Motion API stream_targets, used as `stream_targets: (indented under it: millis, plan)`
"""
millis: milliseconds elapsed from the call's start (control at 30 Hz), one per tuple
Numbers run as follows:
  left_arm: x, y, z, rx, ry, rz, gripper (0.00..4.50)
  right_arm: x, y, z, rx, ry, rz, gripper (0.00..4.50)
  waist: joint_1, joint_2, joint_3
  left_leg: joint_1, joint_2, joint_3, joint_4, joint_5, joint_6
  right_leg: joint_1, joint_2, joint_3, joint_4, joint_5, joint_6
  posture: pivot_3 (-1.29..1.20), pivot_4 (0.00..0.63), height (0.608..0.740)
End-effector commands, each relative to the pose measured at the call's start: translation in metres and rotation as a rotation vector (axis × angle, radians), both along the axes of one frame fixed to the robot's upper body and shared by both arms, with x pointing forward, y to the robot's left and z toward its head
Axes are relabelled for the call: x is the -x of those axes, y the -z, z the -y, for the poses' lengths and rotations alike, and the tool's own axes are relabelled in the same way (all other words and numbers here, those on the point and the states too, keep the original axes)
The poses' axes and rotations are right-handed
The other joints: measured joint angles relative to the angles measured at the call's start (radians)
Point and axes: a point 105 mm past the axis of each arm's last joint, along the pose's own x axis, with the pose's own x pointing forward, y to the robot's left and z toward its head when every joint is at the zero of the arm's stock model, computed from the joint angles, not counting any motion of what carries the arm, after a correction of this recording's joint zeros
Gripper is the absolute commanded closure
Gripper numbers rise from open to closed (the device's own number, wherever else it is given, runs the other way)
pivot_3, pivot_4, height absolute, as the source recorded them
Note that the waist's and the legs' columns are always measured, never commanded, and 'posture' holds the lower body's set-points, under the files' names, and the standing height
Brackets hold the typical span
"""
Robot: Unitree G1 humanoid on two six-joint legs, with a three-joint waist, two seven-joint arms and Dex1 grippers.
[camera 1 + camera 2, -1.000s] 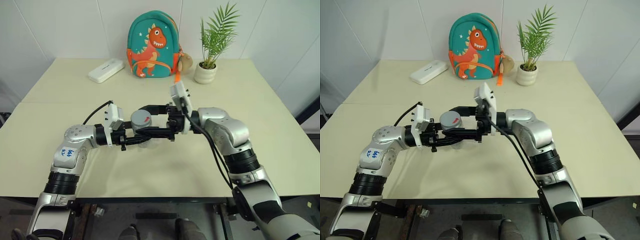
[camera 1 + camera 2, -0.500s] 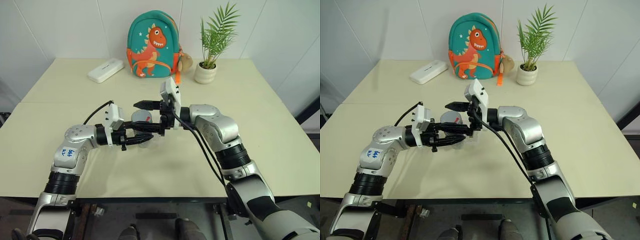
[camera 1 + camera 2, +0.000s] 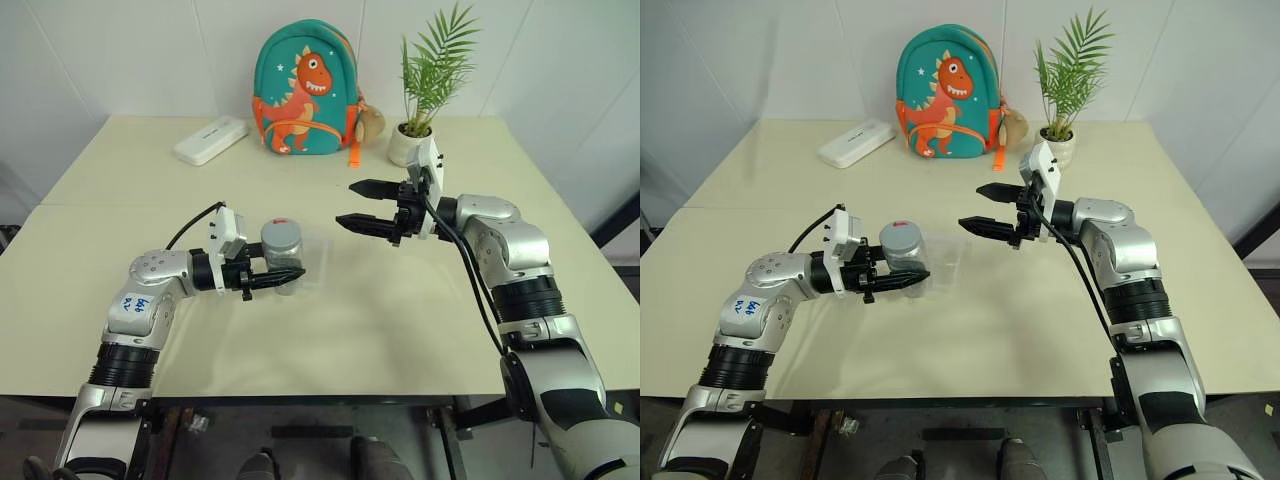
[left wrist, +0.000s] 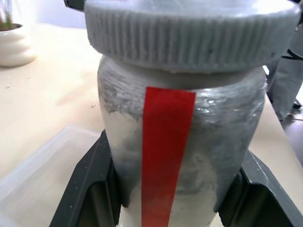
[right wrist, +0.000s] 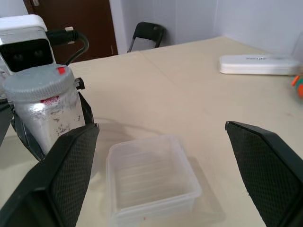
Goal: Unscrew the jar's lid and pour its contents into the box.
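The jar is a silvery-grey cylinder with a red strip down its side. It is held upright well above the table, with my left gripper shut on its body. The ribbed grey lid, with a small red mark on top, sits on the jar. The contents are hidden inside. The box, a shallow clear tray, lies on the table right beside the jar. My right gripper hangs open to the right of the jar, pointing at it, with nothing between its fingers.
A dinosaur backpack stands at the back of the table. To its right is a white plant pot, to its left a flat white case. The table stretches bare toward the front edge.
My right gripper has drawn back from around the lid to the right, staying open. The lid remains on the jar. The left gripper and jar have not moved.
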Motion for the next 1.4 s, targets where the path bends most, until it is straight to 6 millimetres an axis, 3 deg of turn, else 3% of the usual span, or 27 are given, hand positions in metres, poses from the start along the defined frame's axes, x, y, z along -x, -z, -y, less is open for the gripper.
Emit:
stream_targets:
  millis: [33, 233, 433, 733, 967, 1400]
  plan:
    - [0.005, -0.012, 0.001, 0.001, 0.023, 0.063, 2.47, 0.020, -0.019, 0.007, -0.033, -0.095, 0.002, 0.02, 0.006, 0.000, 0.000, 0.000, 0.000, 0.000, 0.000, 0.000, 0.000, 0.000, 0.000, 0.000, 0.000, 0.000, 0.000, 0.00, 0.150, 0.740]
    - [0.004, -0.012, 0.002, 0.001, 0.026, 0.064, 2.47, 0.045, -0.027, -0.032, -0.106, -0.215, -0.036, 0.02, 0.001, 0.000, 0.000, 0.001, 0.000, 0.000, 0.000, 0.000, 0.000, 0.000, 0.000, 0.000, 0.001, 0.000, 0.000, 0.00, 0.150, 0.740]
    - [0.004, -0.014, 0.004, 0.005, 0.029, 0.070, 2.47, 0.064, -0.016, -0.069, -0.094, -0.270, -0.046, 0.02, 0.008, 0.000, 0.000, 0.000, 0.000, -0.001, 0.001, 0.001, 0.000, 0.001, 0.000, 0.000, 0.001, 0.000, 0.000, 0.00, 0.150, 0.740]
    - [0.006, -0.013, 0.005, 0.005, 0.030, 0.066, 2.47, 0.054, -0.007, -0.103, 0.004, -0.217, 0.025, 0.02, 0.005, 0.000, 0.000, 0.000, 0.000, -0.001, 0.001, 0.001, 0.000, 0.000, 0.001, 0.000, 0.001, 0.000, 0.000, 0.00, 0.150, 0.740]
    - [0.006, -0.013, 0.005, 0.005, 0.025, 0.067, 2.47, 0.040, -0.014, -0.103, -0.031, -0.165, 0.010, 0.02, 0.006, 0.000, 0.000, 0.000, 0.000, -0.002, 0.001, 0.001, 0.000, 0.000, 0.001, 0.000, 0.001, 0.000, 0.000, 0.00, 0.150, 0.740]
    - [0.006, -0.013, 0.002, 0.002, 0.013, 0.061, 2.47, 0.038, -0.008, -0.072, -0.026, -0.183, -0.062, 0.02, 0.006, 0.000, 0.000, 0.000, 0.000, -0.002, 0.001, 0.001, 0.000, 0.000, 0.001, 0.000, 0.001, 0.000, 0.000, 0.00, 0.150, 0.740]
